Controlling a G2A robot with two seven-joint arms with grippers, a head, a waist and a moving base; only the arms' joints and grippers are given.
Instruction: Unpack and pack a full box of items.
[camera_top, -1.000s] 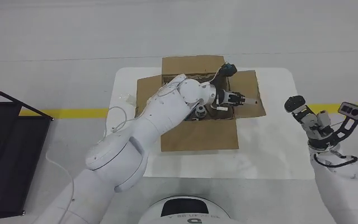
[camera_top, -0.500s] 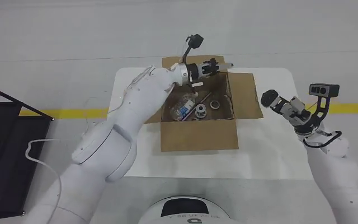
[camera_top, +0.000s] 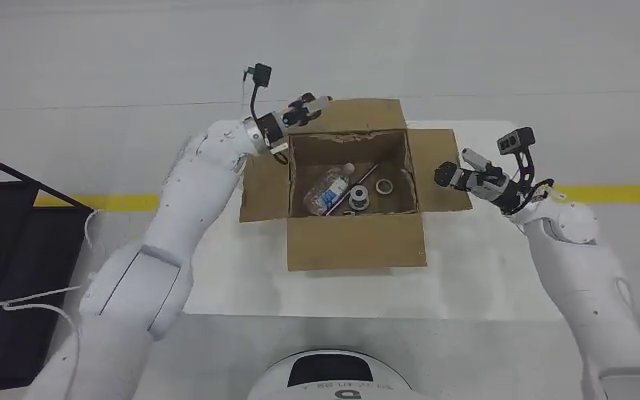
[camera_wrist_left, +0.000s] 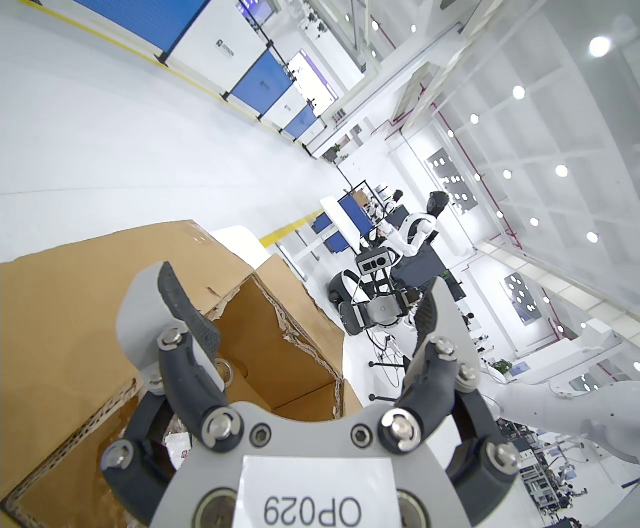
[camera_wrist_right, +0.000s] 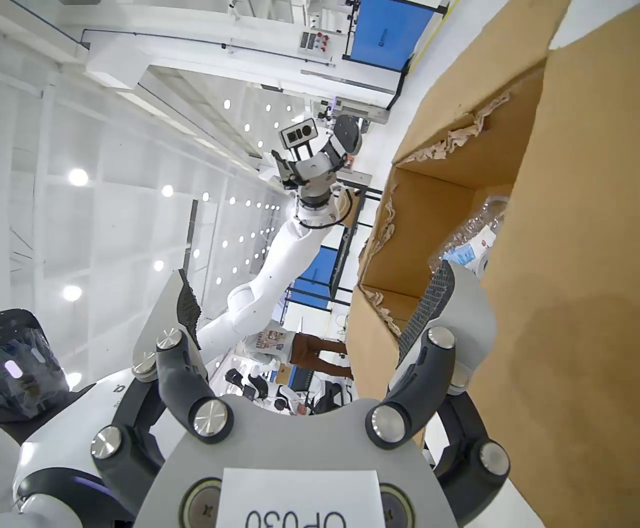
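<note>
In the top view, the left gripper (camera_top: 312, 103) hangs at the far left corner of the open cardboard box (camera_top: 355, 245). The right gripper (camera_top: 447, 176) is above the box's right flap. A plastic bottle (camera_top: 328, 188) and a roll (camera_top: 383, 187) lie inside the box, between the two grippers.

In the left wrist view, the left gripper (camera_wrist_left: 305, 310) has its fingers spread and empty, with the box edge just beneath them.

In the right wrist view, the right gripper (camera_wrist_right: 315, 300) is likewise spread and empty. One finger is close beside the flap, and the bottle lies beyond it.

I see a plain brown box (camera_top: 355, 240), a white table (camera_top: 480, 280), a clear bottle (camera_top: 328, 190) labelled blue-and-white, and a yellow floor stripe (camera_top: 130, 201) mid-left.
</note>
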